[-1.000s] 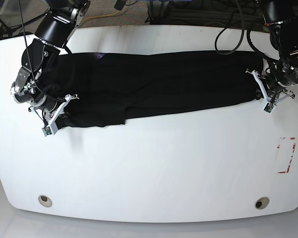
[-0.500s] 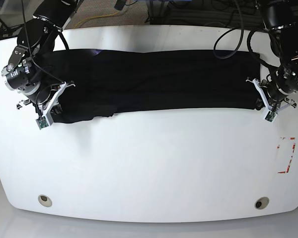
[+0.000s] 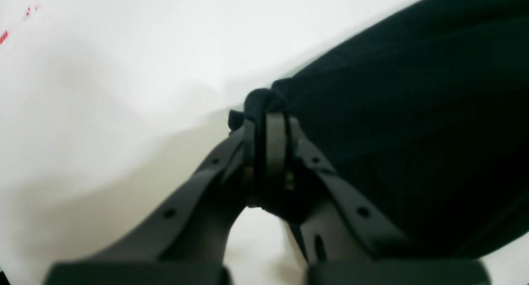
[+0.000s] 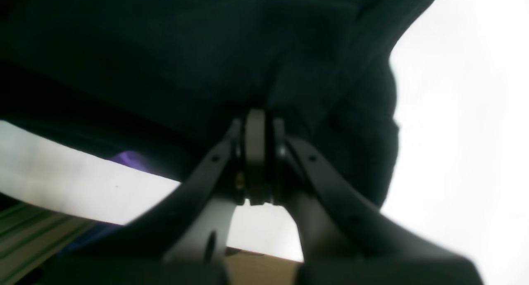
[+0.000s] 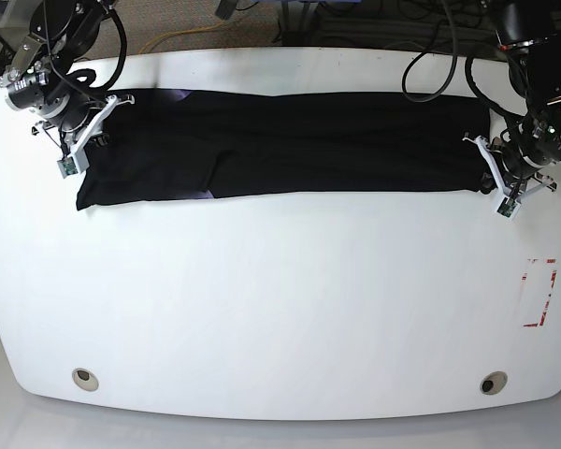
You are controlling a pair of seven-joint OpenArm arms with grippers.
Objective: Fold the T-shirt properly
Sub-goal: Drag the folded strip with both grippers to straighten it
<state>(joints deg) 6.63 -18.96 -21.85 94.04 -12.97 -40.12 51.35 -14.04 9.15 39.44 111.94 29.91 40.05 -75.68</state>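
Base view shows the T-shirt (image 5: pixel 290 142) as a long band on the counter (image 5: pixel 280 309); left gripper (image 5: pixel 498 173) and right gripper (image 5: pixel 82 131) pinch its ends. Lengthwise fold seems done; next, release gently.

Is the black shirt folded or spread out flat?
Folded: the T-shirt lies as a long narrow band across the table, layered edges showing.

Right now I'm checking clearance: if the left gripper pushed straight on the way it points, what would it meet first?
The left gripper is shut on the T-shirt edge, so black cloth is already at its tips. Just beyond looks like bare white table, though depth is unclear.
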